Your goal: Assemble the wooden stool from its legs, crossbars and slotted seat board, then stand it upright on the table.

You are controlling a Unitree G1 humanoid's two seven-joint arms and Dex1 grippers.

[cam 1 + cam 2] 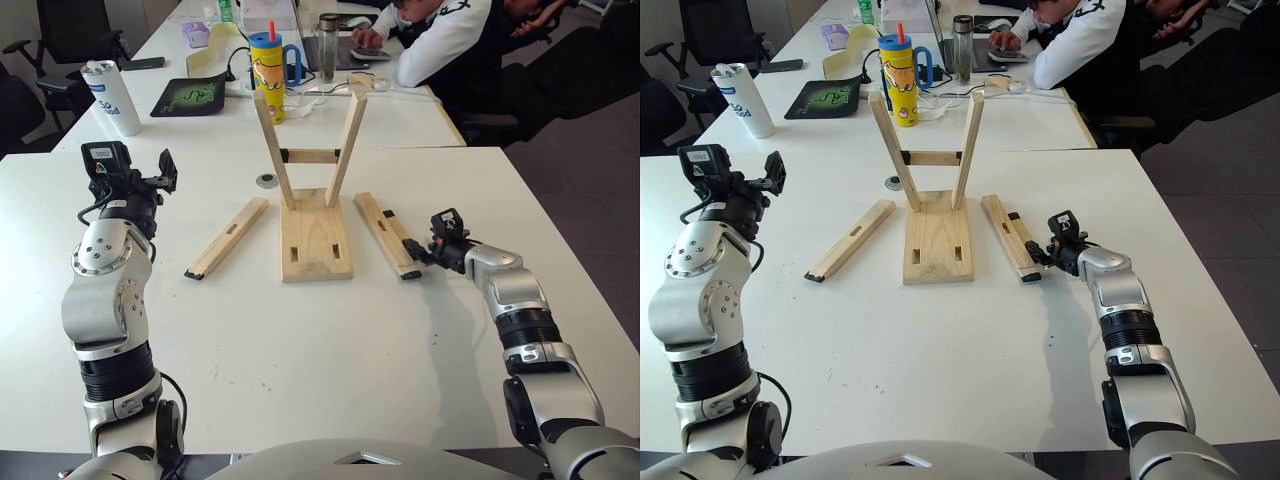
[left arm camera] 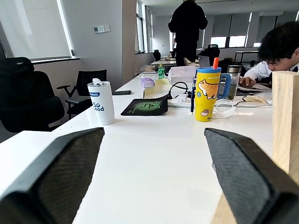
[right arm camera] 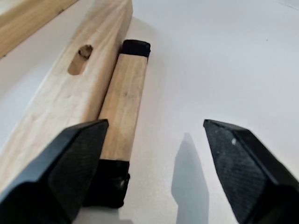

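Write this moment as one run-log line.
seat board: two upright legs | loose legs: flat beside it | right gripper: open by short bar | left gripper: open, raised

txt: blue lettering on white tumbler (image 2: 101, 101)

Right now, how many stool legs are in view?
4. Left upright leg and right upright leg stand in the seat board; left loose leg and right loose leg lie flat either side of it.
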